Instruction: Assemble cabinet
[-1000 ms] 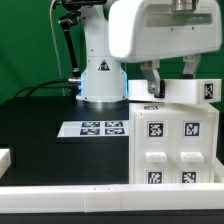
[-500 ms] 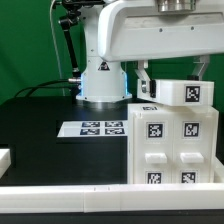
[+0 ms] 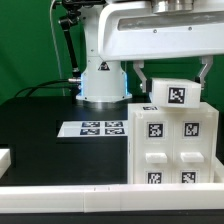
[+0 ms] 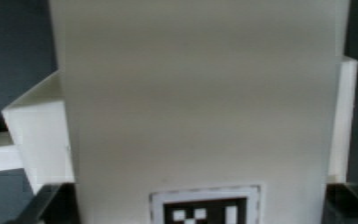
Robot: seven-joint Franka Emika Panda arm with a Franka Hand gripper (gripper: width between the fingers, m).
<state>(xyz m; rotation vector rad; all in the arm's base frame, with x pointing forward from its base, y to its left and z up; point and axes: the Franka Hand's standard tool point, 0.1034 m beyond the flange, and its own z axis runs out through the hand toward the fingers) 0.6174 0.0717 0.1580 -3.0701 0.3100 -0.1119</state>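
**One block in the claw, one cabinet body beneath it**

In the exterior view, the arm's claw [image 3: 170, 80] hangs over the exterior view's right side of the desk [image 3: 40, 125]. Its two dark fingers [image 3: 141, 78] stand on either side of a single white block [image 3: 172, 92], pressed against its long sides, so the claw is closed around that block and carries it. One black-and-white tag shows on the block's front face, and the block sits slightly tilted.

Directly below stands the cabinet [image 3: 170, 145], one white box-shaped body. Its front shows four tags: two in the upper row and two lower down, along with raised square panels in the lower half. The held block is just above the cabinet's top edge; whether the two touch cannot be told from this angle.

Near the middle of the desk lies the marker board [image 3: 92, 129], one flat white sheet carrying four tags in two rows of two. One small white piece [image 3: 5, 157] sits at the exterior view's left edge, cut off by the frame. A white rail [image 3: 70, 197] runs along the front of the desk.

The wrist view is nearly filled by the held block's pale face [image 4: 194, 100], with one tag [image 4: 208, 209] partly visible on it.
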